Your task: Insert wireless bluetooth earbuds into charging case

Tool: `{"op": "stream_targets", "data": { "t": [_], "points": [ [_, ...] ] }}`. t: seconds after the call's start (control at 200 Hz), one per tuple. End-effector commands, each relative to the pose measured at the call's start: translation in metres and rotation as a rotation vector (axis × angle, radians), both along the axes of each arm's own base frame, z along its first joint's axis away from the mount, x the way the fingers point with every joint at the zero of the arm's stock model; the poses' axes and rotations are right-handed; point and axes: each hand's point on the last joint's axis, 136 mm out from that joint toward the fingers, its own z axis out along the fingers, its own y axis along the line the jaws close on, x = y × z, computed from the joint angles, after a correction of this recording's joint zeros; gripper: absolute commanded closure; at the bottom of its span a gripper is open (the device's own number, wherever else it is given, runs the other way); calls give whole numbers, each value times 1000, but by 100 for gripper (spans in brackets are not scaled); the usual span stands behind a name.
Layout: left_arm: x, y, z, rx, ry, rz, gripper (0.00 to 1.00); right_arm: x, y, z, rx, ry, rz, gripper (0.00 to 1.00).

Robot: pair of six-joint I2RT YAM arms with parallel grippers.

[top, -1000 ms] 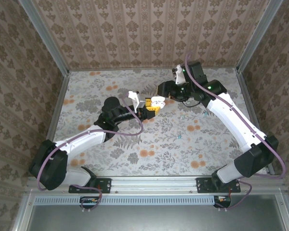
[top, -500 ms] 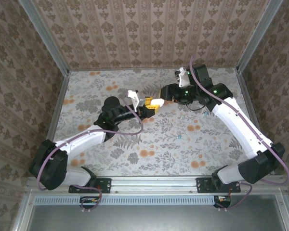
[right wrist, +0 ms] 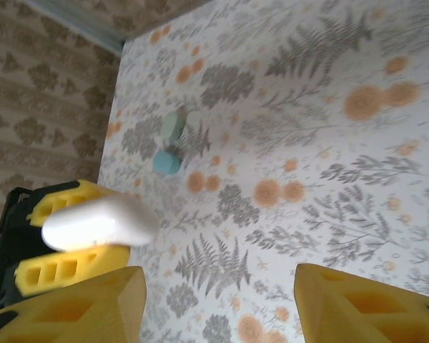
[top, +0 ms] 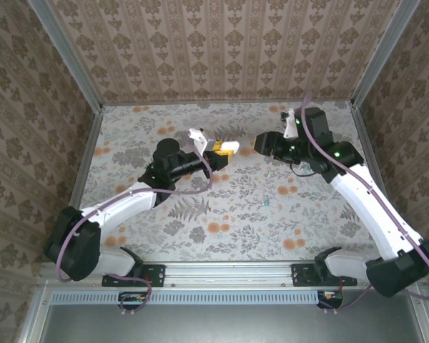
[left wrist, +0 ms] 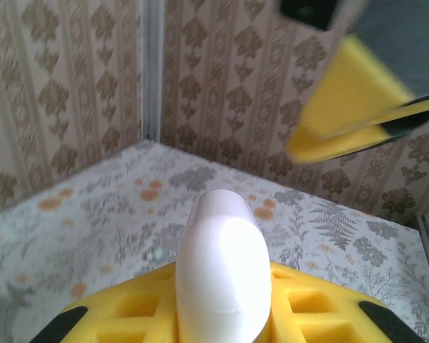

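Beside the case (top: 230,146), on its right, the right gripper (top: 262,141) is released and empty. The left gripper (top: 220,148) is clenched on the case's end, holding it clear of the table (top: 222,207). Two earbuds (right wrist: 173,124) lie on the table beyond the case.

Risks: the smooth case may pivot or slip in the pads (left wrist: 129,314) when pressed, and the tiny earbuds may skid from a pinch.

Right wrist view locates the earbuds. Left wrist view shows the case's seam (left wrist: 222,311), apparently shut.
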Motion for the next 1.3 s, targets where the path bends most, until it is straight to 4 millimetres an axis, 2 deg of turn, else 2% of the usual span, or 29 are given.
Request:
{"op": "stream_targets", "data": {
  "t": [0.0,0.185,0.36,0.48,0.665,0.8,1.025,1.295],
  "points": [
    [27,5,-35,58,248,83,72,4,-23,0,19,-33,-122,41],
    [51,-5,-92,135,549,101,73,-4,-37,-17,50,-7,-176,41],
    [73,-20,-145,227,814,141,73,-10,-38,-34,77,27,-186,41],
    [88,-27,-175,256,939,176,73,-12,-36,-42,88,53,-180,41],
    [112,-28,-199,232,1056,232,71,-14,-34,-51,99,86,-182,41],
    [125,-26,-213,245,1103,253,70,-12,-34,-50,119,72,-192,41],
    [142,-25,-222,266,1137,278,69,-10,-30,-57,154,88,-198,42],
    [150,-24,-236,279,1179,327,65,-4,-23,-59,168,115,-175,42]
  ]
}}
